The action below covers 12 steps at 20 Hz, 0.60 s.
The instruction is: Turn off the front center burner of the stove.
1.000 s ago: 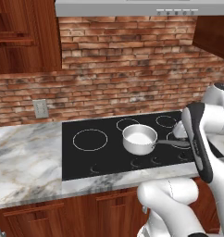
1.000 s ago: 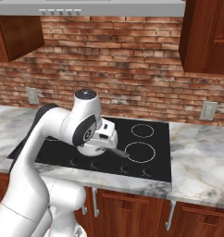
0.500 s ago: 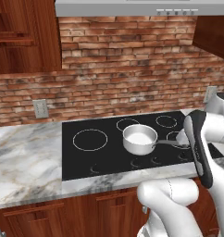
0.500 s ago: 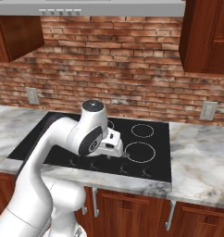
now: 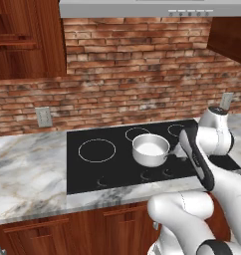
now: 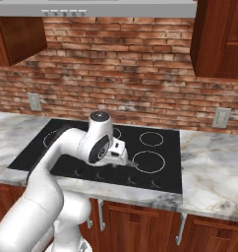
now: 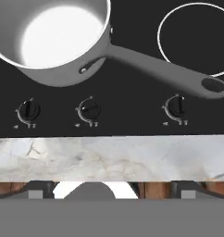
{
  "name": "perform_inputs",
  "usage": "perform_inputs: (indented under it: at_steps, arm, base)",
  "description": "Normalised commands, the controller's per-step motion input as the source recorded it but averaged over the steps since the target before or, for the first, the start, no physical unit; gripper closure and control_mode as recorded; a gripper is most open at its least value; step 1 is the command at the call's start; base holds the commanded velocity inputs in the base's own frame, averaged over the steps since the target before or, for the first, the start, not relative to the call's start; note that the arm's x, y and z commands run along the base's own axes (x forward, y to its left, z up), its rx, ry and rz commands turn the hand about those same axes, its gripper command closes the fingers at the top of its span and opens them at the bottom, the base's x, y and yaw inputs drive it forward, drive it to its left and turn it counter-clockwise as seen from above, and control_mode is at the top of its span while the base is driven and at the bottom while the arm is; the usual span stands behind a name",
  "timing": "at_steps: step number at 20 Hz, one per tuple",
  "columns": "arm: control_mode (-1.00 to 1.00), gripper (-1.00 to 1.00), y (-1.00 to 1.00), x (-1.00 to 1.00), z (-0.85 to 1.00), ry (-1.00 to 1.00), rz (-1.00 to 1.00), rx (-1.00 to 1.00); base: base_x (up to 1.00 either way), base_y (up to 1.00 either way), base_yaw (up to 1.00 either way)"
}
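The stove (image 5: 115,172) is a glossy black glass cooktop set in the marble counter. A small steel saucepan (image 7: 58,34) stands on its front middle, with its handle (image 7: 178,74) running to the right. The front center burner's red disc is hidden, and the saucepan covers that spot. Three of the knobs along the front edge show whole: the left knob (image 7: 28,111) and the right knob (image 7: 177,105) point straight up. The middle knob (image 7: 88,110) is turned aslant. My gripper (image 7: 112,190) hovers open above the counter's front edge, facing the knobs. It hangs low over the knob row (image 6: 132,163).
A plain white ring (image 7: 197,37) lies right of the saucepan, and a larger ring (image 5: 96,150) is at the cooktop's left. The marble counter (image 7: 109,157) edges the front. The brick wall (image 5: 132,79) stands behind, with a hood and wooden cabinets above.
My arm has swung and the hand has dipped a little lower toward the front knob row. The saucepan has stayed put.
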Motion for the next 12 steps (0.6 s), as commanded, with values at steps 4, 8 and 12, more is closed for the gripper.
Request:
perform_inputs:
  at_steps: [4,8,12]
  arm:
    - [-1.0,-1.0,0.54,0.75,-0.58,0.07,0.0,0.0]
    - [-1.0,-1.0,0.19,0.34,-0.44,0.03,0.0,0.0]
    - [-1.0,-1.0,0.08,0.02,-0.47,0.0,0.0,0.0]
  base:
    - [0.0,0.0,0.0]
    - [0.0,0.0,0.0]
    - [0.0,0.0,0.0]
